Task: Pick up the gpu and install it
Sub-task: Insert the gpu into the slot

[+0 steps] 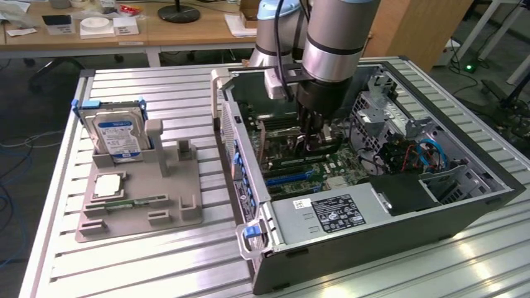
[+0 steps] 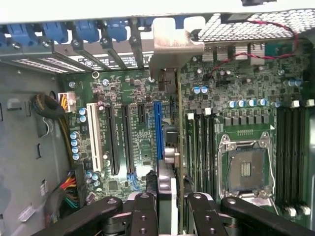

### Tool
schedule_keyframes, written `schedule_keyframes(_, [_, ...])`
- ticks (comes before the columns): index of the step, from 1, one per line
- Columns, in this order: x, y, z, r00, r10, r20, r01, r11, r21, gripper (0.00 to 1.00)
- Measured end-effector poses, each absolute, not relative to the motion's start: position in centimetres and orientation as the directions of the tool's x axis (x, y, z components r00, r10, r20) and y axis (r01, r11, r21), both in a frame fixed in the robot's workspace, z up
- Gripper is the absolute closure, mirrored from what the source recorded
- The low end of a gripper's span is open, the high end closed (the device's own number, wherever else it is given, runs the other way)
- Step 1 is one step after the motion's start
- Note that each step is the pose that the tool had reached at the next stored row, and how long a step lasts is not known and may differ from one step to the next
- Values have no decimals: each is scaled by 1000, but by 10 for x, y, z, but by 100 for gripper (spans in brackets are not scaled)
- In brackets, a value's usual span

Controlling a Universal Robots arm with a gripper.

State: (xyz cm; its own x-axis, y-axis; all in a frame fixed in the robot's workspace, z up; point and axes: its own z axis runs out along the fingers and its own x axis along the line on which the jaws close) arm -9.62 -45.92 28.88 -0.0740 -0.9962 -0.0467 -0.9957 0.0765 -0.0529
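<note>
— Inside the open computer case [image 1: 463,205], what is your gripper [image 2: 167,206] doing?
— Opening around the gpu [image 2: 167,189], I have the thin flat card edge-on between my fingers [image 2: 145,211], just above the green motherboard [image 2: 231,123], so its edge faces the long blue slot [image 2: 158,130]

A big dark computer case [image 1: 373,205] lies open on a silver table [image 1: 124,261]. Inside it sits a green board [image 2: 142,123] with long black slots, one blue slot [image 2: 158,130] and one white slot [image 2: 92,135]. A square silver socket [image 2: 244,167] is on the board too. A grey box with a label [image 1: 327,214] fills one corner of the case. Beside the case stands a grey holder [image 1: 145,186]. A silver drive with a blue label [image 1: 116,133] stands up in it
</note>
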Motion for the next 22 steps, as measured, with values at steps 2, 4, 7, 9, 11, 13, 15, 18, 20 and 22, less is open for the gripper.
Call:
schedule_keyframes(2, [-96,-459,287,-61,-997,-47,-997,63,-53,72])
schedule_keyframes(4, [-97,-459,285,-61,-997,-47,-997,63,-53,72])
schedule_keyframes(7, [-97,-460,282,-61,-997,-47,-997,63,-53,72])
schedule_keyframes(9, [-99,-460,280,-61,-997,-47,-997,63,-53,72])
schedule_keyframes(11, [-99,-460,276,-61,-997,-47,-997,63,-53,72])
schedule_keyframes(13, [-99,-460,273,-61,-997,-47,-997,63,-53,72])
schedule_keyframes(15, [-99,-460,269,-61,-997,-47,-997,63,-53,72])
schedule_keyframes(18, [-99,-460,264,-61,-997,-47,-997,63,-53,72])
schedule_keyframes(20, [-101,-460,261,-66,-997,-47,-996,68,-53,72])
schedule_keyframes(22, [-102,-460,259,-70,-996,-47,-996,73,-53,72])
